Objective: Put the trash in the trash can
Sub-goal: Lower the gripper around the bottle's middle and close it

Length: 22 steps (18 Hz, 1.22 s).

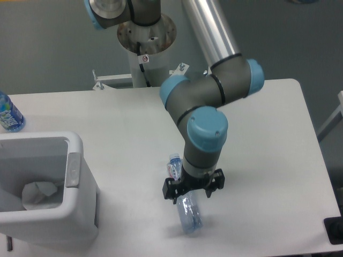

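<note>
The crushed clear plastic bottle [188,217] lies on the white table, its cap end and white-pink label pointing away from me. My gripper [191,195] is above its middle, open, with the fingers not yet around the bottle. A crumpled white paper wrapper [38,193] lies inside the white trash can [80,211] at the front left, which has a grey handle patch on its right side.
An intact blue-tinted water bottle [8,115] stands at the table's left edge behind the trash can. The robot base [146,32] rises at the back centre. The table's front edge runs just below the crushed bottle.
</note>
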{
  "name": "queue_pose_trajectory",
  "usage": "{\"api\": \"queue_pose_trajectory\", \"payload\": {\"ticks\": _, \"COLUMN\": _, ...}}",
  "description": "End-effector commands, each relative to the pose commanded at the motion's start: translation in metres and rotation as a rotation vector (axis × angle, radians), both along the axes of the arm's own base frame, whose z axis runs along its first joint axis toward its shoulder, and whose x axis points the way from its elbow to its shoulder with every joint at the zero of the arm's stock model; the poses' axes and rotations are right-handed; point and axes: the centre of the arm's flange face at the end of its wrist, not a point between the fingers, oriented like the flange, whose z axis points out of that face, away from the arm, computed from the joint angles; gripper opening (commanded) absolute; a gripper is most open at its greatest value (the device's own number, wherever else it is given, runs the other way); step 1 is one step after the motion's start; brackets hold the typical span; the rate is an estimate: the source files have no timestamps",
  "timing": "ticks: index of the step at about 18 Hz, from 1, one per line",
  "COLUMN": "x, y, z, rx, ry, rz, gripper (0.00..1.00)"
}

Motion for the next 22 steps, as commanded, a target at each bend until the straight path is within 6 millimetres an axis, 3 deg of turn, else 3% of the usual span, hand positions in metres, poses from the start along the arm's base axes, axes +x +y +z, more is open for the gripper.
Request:
{"api": "queue_pose_trajectory", "payload": {"ticks": 7, "x": -0.011, "y": 0.002, "z": -0.021, "rx": -0.073, "ry": 0.028, "rz": -0.008, "gripper": 1.00}}
{"api": "queue_pose_trajectory", "payload": {"ticks": 14, "x": 0.006, "y": 0.008, "z": -0.036, "rx": -0.110, "ry": 0.026, "rz": -0.034, "gripper": 1.00}}
{"api": "queue_pose_trajectory", "payload": {"ticks": 22, "x": 0.020, "y": 0.002, "z": -0.057, "rx": -0.165, "ry": 0.013, "rz": -0.047, "gripper": 1.00}}
